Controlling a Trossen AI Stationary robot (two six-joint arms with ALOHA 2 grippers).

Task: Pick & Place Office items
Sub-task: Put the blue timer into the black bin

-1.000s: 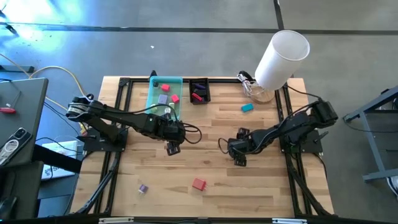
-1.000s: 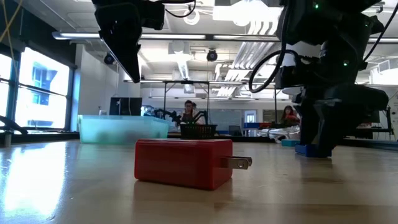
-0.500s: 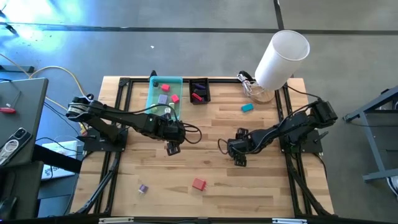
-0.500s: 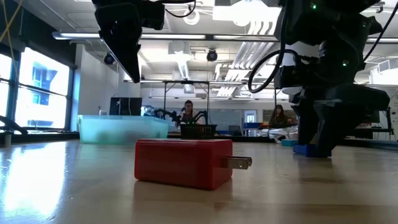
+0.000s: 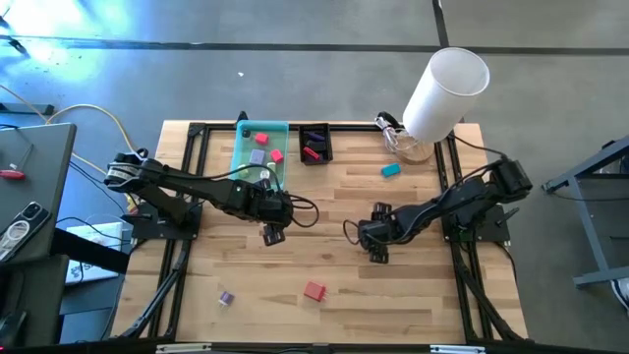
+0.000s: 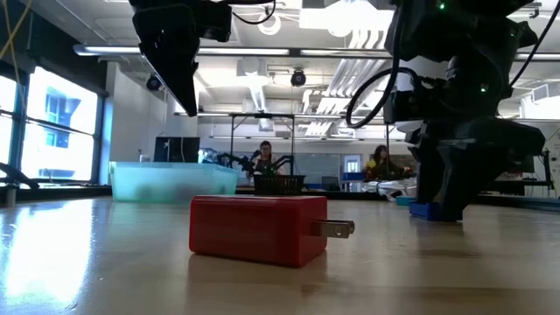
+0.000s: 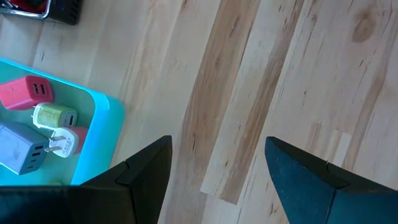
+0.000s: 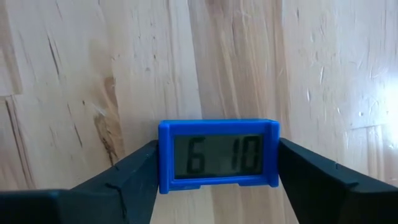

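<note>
Right tool (image 8: 214, 180) narrowed, fingers touching one blue clock (image 8: 217, 155); left tool (image 7: 217, 171) open.

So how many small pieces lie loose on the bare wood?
4: red charger near the front edge, purplish piece left of it, teal piece by the white cylinder, blue clock between the right gripper's fingers. Arms may hide more.

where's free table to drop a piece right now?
Bare wood between the left pincer and right pincer, and right of the red charger at the near edge. Crowded along the far edge: teal tray, black bin, white cylinder. The right pincer straddles a blue clock.
</note>
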